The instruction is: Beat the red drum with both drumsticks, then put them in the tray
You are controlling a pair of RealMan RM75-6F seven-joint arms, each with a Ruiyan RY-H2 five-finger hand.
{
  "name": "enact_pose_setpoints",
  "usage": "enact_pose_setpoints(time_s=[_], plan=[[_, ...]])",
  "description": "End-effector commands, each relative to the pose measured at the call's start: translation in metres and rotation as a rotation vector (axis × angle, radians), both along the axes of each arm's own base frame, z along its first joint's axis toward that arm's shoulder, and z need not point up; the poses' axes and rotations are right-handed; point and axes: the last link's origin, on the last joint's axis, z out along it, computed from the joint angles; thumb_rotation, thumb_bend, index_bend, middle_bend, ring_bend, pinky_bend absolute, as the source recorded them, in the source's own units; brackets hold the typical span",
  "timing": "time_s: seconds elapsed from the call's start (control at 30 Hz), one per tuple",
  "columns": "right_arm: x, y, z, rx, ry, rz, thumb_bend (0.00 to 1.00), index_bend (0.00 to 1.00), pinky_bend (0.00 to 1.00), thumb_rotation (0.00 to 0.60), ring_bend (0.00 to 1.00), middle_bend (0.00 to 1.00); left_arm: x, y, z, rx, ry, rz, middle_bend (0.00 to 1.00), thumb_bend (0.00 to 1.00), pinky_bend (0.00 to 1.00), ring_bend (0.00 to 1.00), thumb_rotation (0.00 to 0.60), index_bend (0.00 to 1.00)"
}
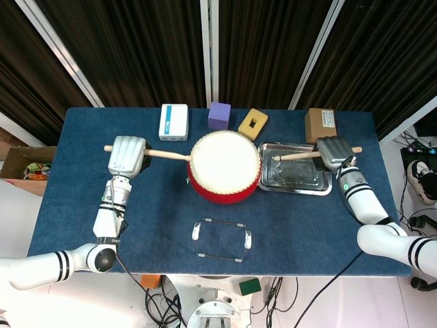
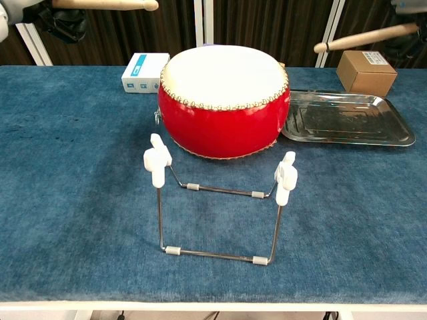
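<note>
The red drum [image 1: 224, 167] with its cream head [image 2: 223, 67] stands mid-table. My left hand [image 1: 127, 155] grips a wooden drumstick [image 1: 164, 155] left of the drum; the stick's tip reaches the drum's left rim in the head view and hangs high above the table in the chest view [image 2: 107, 4]. My right hand [image 1: 333, 152] holds the other drumstick [image 1: 298, 156] over the steel tray [image 1: 295, 189], its tip pointing toward the drum. In the chest view that right stick [image 2: 363, 38] floats above the tray [image 2: 347, 137].
A wire stand with white clips [image 2: 220, 207] sits in front of the drum. Behind the drum lie a white box [image 1: 173, 121], a purple block [image 1: 219, 115], a yellow block [image 1: 252, 124] and a brown carton [image 1: 319, 124]. The blue table's edges border all sides.
</note>
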Motion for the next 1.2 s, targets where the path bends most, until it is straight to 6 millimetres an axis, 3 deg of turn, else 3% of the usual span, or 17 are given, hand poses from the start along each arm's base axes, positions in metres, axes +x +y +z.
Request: enact_pose_setpoints(time_s=[0.03, 0.3, 0.4, 0.47, 0.5, 0.63, 0.77, 0.87, 1.03, 1.2], plan=[[-0.02, 0.0, -0.018, 0.045, 0.032, -0.037, 0.78, 1.0, 0.95, 0.6, 1.0, 1.0, -0.002, -0.002, 0.002, 0.0, -0.01, 0.003, 1.0, 0.56, 1.0, 1.0, 0.6, 1.0], [-0.017, -0.014, -0.061, 0.092, 0.027, -0.047, 0.73, 1.0, 0.9, 0.6, 0.99, 1.0, -0.005, -0.006, 0.002, -0.012, -0.005, 0.008, 1.0, 0.56, 1.0, 1.0, 0.6, 1.0], [-0.016, -0.017, -0.073, 0.103, 0.036, -0.053, 0.63, 1.0, 0.83, 0.6, 0.93, 0.99, -0.005, -0.006, 0.003, -0.011, -0.003, 0.008, 1.0, 0.56, 1.0, 1.0, 0.6, 1.0], [-0.015, -0.019, -0.08, 0.116, 0.038, -0.066, 0.55, 0.98, 0.73, 0.6, 0.83, 0.93, -0.005, -0.006, 0.003, -0.01, -0.003, 0.008, 1.0, 0.57, 1.0, 1.0, 0.6, 1.0], [-0.015, -0.02, -0.083, 0.12, 0.039, -0.072, 0.51, 0.95, 0.69, 0.6, 0.78, 0.88, -0.005, -0.007, 0.003, -0.011, -0.003, 0.007, 1.0, 0.57, 1.0, 1.0, 0.6, 1.0], [-0.013, -0.022, -0.091, 0.122, 0.04, -0.084, 0.35, 0.68, 0.53, 0.6, 0.49, 0.64, -0.005, -0.007, 0.002, -0.016, -0.001, 0.004, 1.0, 0.57, 1.0, 1.0, 0.6, 1.0], [-0.013, -0.022, -0.094, 0.118, 0.042, -0.093, 0.22, 0.47, 0.41, 0.6, 0.32, 0.48, -0.004, -0.007, 0.0, -0.021, 0.004, 0.003, 1.0, 0.57, 1.0, 1.0, 0.6, 1.0], [-0.013, -0.022, -0.093, 0.115, 0.042, -0.103, 0.18, 0.33, 0.36, 0.6, 0.23, 0.38, -0.003, -0.007, -0.003, -0.031, 0.013, 0.001, 1.0, 0.57, 1.0, 1.0, 0.6, 1.0], [-0.012, -0.02, -0.083, 0.096, 0.044, -0.099, 0.13, 0.22, 0.3, 0.6, 0.15, 0.3, 0.003, -0.003, -0.011, -0.062, 0.024, 0.001, 1.0, 0.57, 1.0, 1.0, 0.6, 1.0], [0.004, -0.009, -0.056, 0.061, 0.051, -0.015, 0.09, 0.19, 0.28, 0.6, 0.12, 0.27, 0.01, 0.002, -0.018, -0.078, 0.032, 0.002, 1.0, 0.56, 1.0, 1.0, 0.6, 1.0]])
